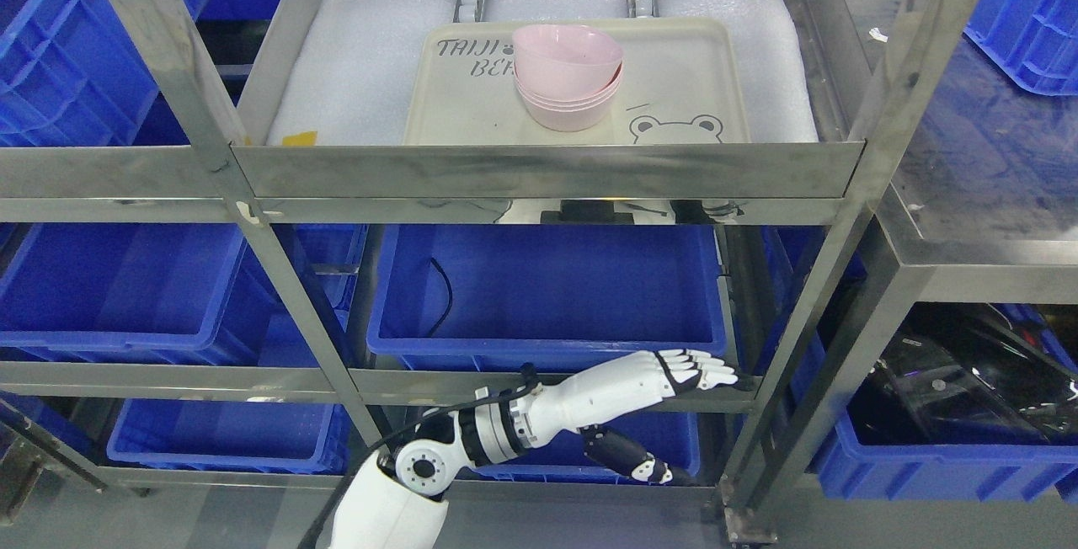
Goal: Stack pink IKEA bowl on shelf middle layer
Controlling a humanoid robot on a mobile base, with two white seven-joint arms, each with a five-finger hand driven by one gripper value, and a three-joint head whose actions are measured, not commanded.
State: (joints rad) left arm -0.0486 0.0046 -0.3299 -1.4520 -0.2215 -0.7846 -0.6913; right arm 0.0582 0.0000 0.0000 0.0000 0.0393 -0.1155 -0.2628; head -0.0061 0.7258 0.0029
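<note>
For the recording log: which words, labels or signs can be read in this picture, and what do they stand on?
"TAIJI" on the cream tray, upper left.
"BE...", the line beneath; the rest is hidden behind the stack of pink bowls.
A drawn bear face on the tray's near right, no words.
Nothing else readable.

The cream tray (472, 103) on the steel shelf carries dark printed lettering at its far left corner: "TAIJI" on the upper line and "BE" below it, the rest hidden behind the stack of pink bowls (566, 77). A cartoon bear face is printed at its near right corner.
</note>
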